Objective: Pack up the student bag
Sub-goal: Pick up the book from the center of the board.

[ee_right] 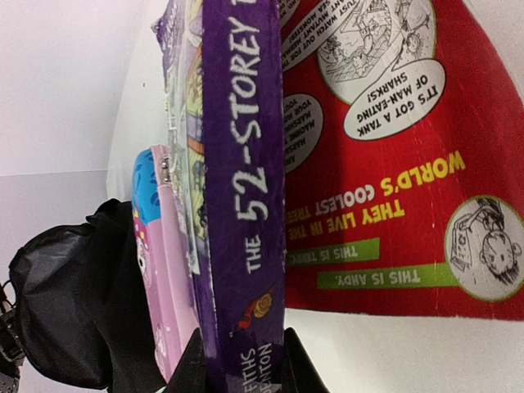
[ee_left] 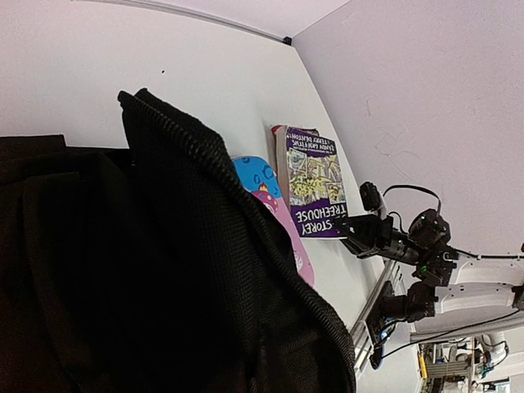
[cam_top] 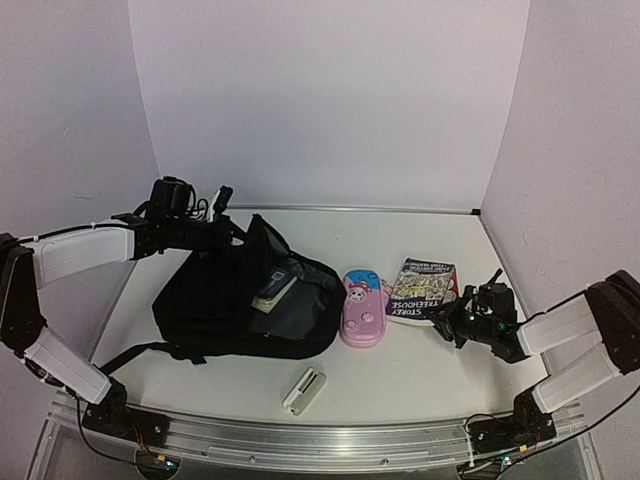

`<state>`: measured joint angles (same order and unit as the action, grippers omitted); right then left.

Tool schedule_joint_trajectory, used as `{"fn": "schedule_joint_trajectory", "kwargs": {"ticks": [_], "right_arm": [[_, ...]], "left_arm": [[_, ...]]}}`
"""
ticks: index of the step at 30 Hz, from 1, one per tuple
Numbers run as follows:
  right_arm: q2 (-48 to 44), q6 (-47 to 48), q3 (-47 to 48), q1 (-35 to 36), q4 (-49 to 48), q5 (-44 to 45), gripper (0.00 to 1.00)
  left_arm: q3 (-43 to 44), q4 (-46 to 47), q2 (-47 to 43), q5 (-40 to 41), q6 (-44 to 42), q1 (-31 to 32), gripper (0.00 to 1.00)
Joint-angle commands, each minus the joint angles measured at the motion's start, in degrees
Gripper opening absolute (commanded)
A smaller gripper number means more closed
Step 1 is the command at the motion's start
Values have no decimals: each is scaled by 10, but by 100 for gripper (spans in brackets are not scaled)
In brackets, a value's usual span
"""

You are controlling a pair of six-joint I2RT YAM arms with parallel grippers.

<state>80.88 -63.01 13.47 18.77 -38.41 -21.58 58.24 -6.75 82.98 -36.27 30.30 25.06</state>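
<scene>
Student bag [cam_top: 235, 305] gapes open, a pale flat item [cam_top: 272, 289] tucked inside.

student bag [cam_top: 215, 300]: 1 | pink pencil case [cam_top: 362, 310]: 1 | book [cam_top: 424, 286]: 2 | small white object [cam_top: 304, 390]: 1

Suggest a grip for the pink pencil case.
Take the pencil case at its near end, from above, jaws across the short width. It lies flat, long axis front to back; the bag crowds its left, the books its right, so that end looks freest.
</scene>
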Motion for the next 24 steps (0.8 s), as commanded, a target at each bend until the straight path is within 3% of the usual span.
{"fn": "schedule_joint_trajectory", "kwargs": {"ticks": [1, 4, 6, 8, 12, 17, 20, 24], "right_arm": [[-75, -23, -10, -1, 19, 16, 5], [-147, -5, 11, -1, 101, 28, 0], [-203, 33, 50, -1, 181, 44, 0], [-249, 82, 97, -1, 266, 62, 0], [-267, 187, 201, -1, 386, 50, 0], [-206, 280, 322, 3, 460, -100, 0], [-175, 319, 388, 32, 488, -169, 0], [-121, 379, 486, 99, 570, -185, 0]], "left_arm": [[-3, -3, -1, 11, 5, -4, 23], [5, -14, -11, 24, 0, -4, 53], [12, -24, -21, 37, -9, -4, 68], [21, -31, -31, 47, -22, -4, 76], [52, -48, -36, 40, -56, -5, 83], [100, -53, -13, -40, -91, -1, 84], [135, -54, 17, -117, -105, 6, 80], [179, -59, 45, -163, -129, 35, 82]]}}
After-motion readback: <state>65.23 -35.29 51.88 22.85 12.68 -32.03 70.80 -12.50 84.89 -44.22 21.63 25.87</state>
